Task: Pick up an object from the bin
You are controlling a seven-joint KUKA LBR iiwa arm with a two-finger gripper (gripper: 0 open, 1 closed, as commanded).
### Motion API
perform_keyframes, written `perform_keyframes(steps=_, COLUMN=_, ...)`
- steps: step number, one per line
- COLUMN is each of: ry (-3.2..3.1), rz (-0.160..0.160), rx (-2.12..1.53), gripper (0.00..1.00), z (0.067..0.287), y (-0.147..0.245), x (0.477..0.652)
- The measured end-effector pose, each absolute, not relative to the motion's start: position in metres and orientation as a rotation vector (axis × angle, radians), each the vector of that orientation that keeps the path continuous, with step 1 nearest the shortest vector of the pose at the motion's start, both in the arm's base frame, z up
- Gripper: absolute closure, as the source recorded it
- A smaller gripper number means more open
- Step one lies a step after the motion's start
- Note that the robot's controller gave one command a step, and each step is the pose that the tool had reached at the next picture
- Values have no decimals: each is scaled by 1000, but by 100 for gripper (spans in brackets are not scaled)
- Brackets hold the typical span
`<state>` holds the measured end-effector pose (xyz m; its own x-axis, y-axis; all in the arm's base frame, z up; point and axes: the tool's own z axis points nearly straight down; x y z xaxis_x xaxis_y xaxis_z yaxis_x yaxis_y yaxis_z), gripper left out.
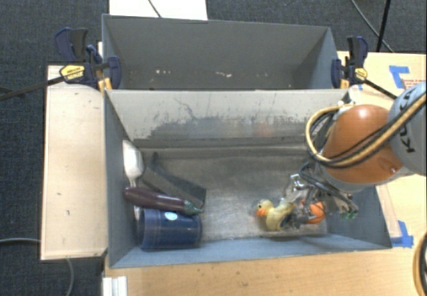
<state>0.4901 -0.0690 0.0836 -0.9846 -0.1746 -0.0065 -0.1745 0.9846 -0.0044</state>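
Camera view — gripper (303, 205) low in the grey bin's (220, 55) lower-right corner, just beside a yellow toy duck (270, 213) — whether it grips cannot be told.

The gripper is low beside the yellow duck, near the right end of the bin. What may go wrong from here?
1. The gripper sits at the side of the yellow duck, not clearly over it, so a grasp may push the duck away or let it slip out.
2. A small orange thing lies right against the gripper, so it may be caught instead of the duck, or together with it.
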Motion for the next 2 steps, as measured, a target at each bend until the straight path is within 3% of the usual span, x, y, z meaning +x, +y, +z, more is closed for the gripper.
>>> perform_keyframes(steps=1, ry=3123, rz=-6, rx=-273, gripper=100, z=84, y=-69, x=490)
perform_keyframes(steps=2, ry=3126, rz=0, rx=-280, gripper=100, z=223, y=-76, x=480)
